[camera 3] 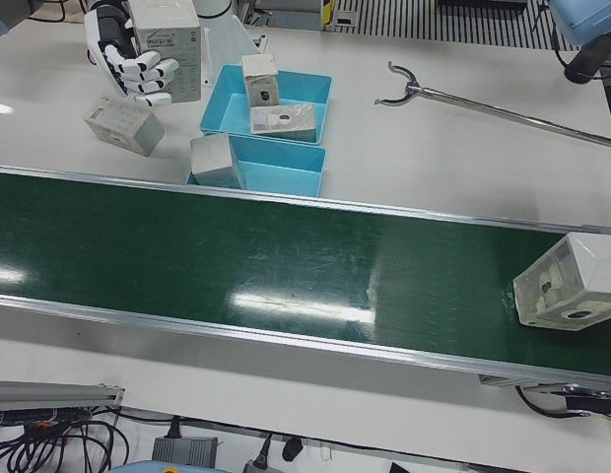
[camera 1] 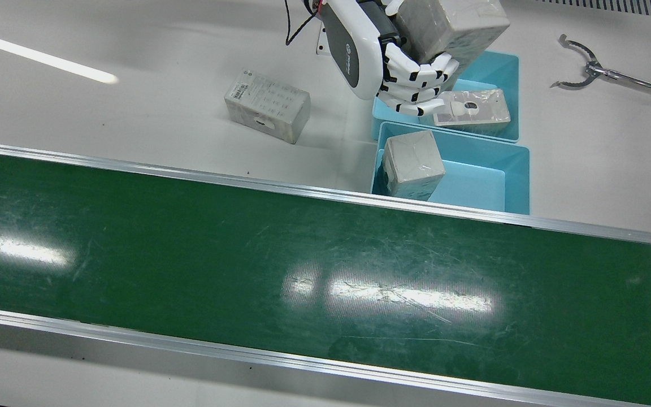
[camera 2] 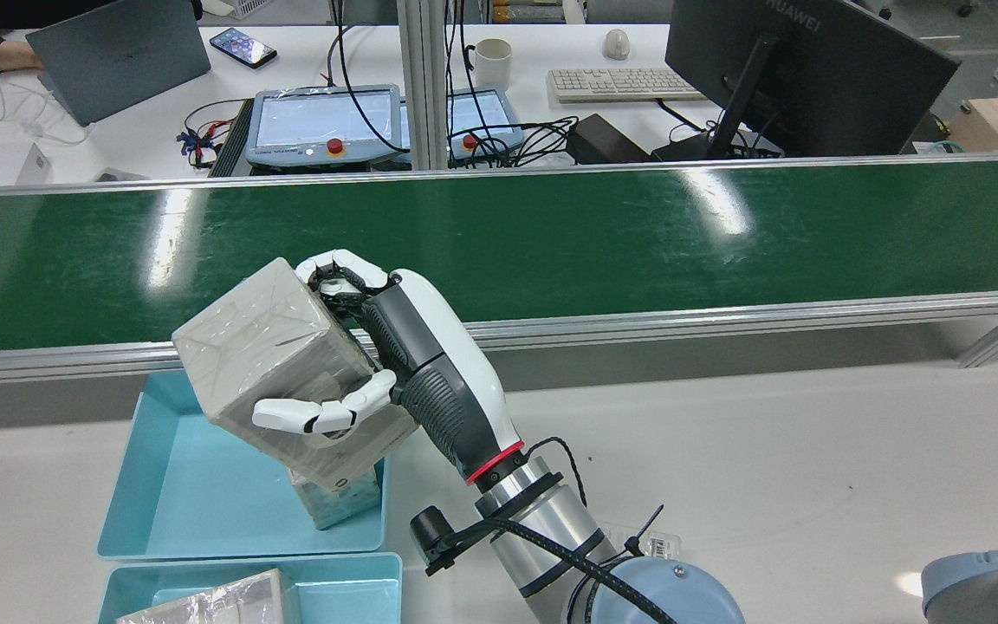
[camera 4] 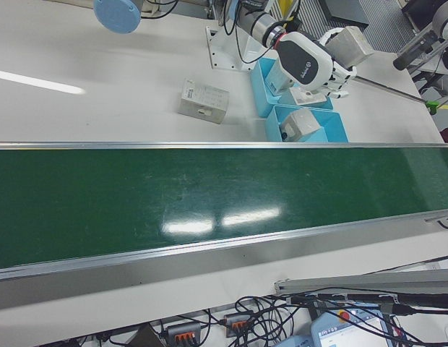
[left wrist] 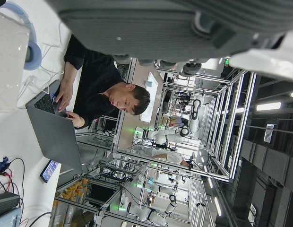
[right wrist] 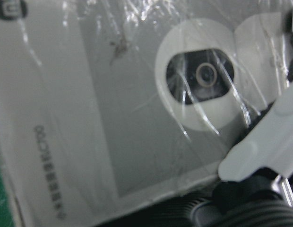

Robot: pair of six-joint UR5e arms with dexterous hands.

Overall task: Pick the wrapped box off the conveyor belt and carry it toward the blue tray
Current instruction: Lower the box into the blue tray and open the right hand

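Front view: the top edge cut off the grey film-wrapped box (camera 1: 450, 28) and the wrist end of the right hand (camera 1: 410, 79) holding it. Rear view: that box hid most of an upright wrapped box (camera 2: 339, 503) in the belt-side blue plastic tray (camera 2: 196, 494). The bottom edge cropped the other blue tray (camera 2: 360, 563) and its half-seen wrapped box (camera 2: 213, 602). Another arm showed only as a grey-blue joint (camera 2: 984, 581) in the corner. Right hand view was blurred: a wrapped carton face (right wrist: 113, 118) overfilled the frame, its small print (right wrist: 47, 170) was illegible, and it was the box held in that hand. The right hand (right wrist: 264, 151) appeared only as a white finger part and dark ribbed parts. Left-front view: on the green conveyor belt (camera 3: 286, 266), a belt-end wrapped box (camera 3: 572, 286) was clipped by the right edge.
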